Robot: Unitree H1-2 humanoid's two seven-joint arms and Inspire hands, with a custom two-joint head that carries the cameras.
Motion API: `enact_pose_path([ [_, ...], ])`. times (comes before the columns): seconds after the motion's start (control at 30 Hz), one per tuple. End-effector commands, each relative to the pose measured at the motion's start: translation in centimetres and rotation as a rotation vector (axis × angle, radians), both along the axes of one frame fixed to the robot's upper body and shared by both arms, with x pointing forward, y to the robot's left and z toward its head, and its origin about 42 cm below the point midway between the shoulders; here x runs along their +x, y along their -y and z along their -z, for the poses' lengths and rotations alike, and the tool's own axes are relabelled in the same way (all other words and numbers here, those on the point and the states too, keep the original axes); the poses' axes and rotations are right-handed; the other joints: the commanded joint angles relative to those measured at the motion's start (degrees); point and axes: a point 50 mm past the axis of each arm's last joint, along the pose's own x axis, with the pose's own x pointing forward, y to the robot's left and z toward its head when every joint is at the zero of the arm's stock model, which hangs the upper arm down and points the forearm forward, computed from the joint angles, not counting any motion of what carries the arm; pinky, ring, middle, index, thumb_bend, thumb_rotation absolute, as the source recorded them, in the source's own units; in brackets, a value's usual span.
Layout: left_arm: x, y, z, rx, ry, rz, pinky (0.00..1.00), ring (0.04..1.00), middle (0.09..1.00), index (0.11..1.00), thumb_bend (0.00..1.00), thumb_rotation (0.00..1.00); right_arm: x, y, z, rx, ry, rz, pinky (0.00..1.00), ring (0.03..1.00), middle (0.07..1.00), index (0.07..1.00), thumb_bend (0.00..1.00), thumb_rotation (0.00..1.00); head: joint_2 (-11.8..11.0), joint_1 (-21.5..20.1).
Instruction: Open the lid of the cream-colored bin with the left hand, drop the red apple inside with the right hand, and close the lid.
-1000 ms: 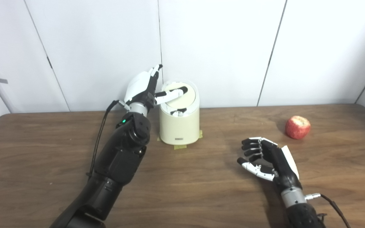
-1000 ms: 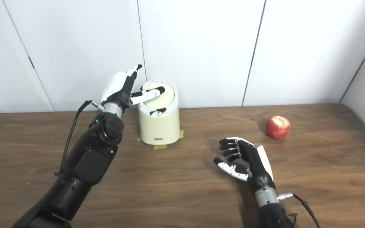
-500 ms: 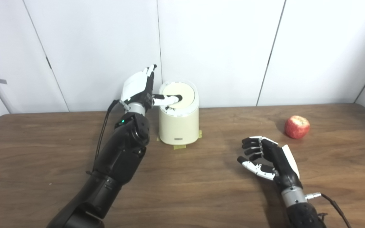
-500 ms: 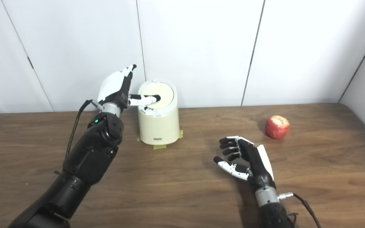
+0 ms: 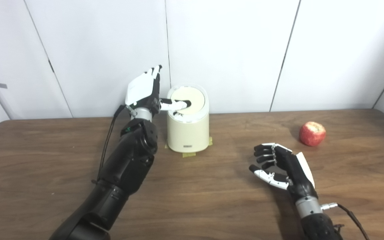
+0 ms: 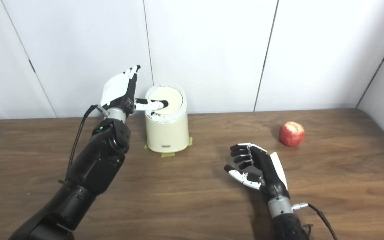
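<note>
The cream-colored bin (image 5: 188, 130) stands near the wall at the back of the brown table, its round lid (image 5: 192, 98) lying down on top. My left hand (image 5: 144, 90) is raised just left of the bin, open, with its thumb reaching over the lid's left part and the other fingers pointing up. The red apple (image 5: 312, 133) lies on the table far to the right. My right hand (image 5: 283, 165) rests low over the table, left of and nearer than the apple, fingers curled apart and holding nothing.
Yellow tape (image 5: 189, 154) marks the table under the bin's base. White wall panels close the back, and a cable (image 5: 352, 216) trails from the right wrist. Bare wood (image 5: 212, 193) lies between the two arms.
The left hand has pulled back leftward, its thumb now nearer the lid's left edge; the lid still lies flat on the bin. The right hand and apple have not moved.
</note>
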Motion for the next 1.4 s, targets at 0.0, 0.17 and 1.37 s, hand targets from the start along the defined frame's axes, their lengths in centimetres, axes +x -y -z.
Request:
enact_pose_path([
  [0.0, 0.7, -0.3, -2.0, 0.04, 0.064, -0.013, 1.0, 1.0, 1.0, 1.0, 0.95, 0.14, 0.7, -0.3, -1.6, -0.007, 0.081, -0.01, 0.48, 0.577, 0.611, 0.61, 0.33, 0.1, 0.0, 0.0],
  [0.17, 0.5, -0.5, -1.6, 0.034, 0.055, -0.009, 1.0, 1.0, 1.0, 1.0, 0.96, 0.15, 0.6, -0.4, -1.6, 0.0, 0.078, -0.011, 0.48, 0.58, 0.613, 0.612, 0.32, 0.1, -0.2, 0.0],
  [1.37, -0.9, 0.6, -3.9, -0.212, 0.105, 0.059, 1.0, 0.978, 0.983, 0.985, 0.88, 0.34, 0.7, -0.7, -1.3, -0.009, 0.074, -0.008, 0.47, 0.574, 0.613, 0.614, 0.33, 0.11, -1.0, -0.3],
])
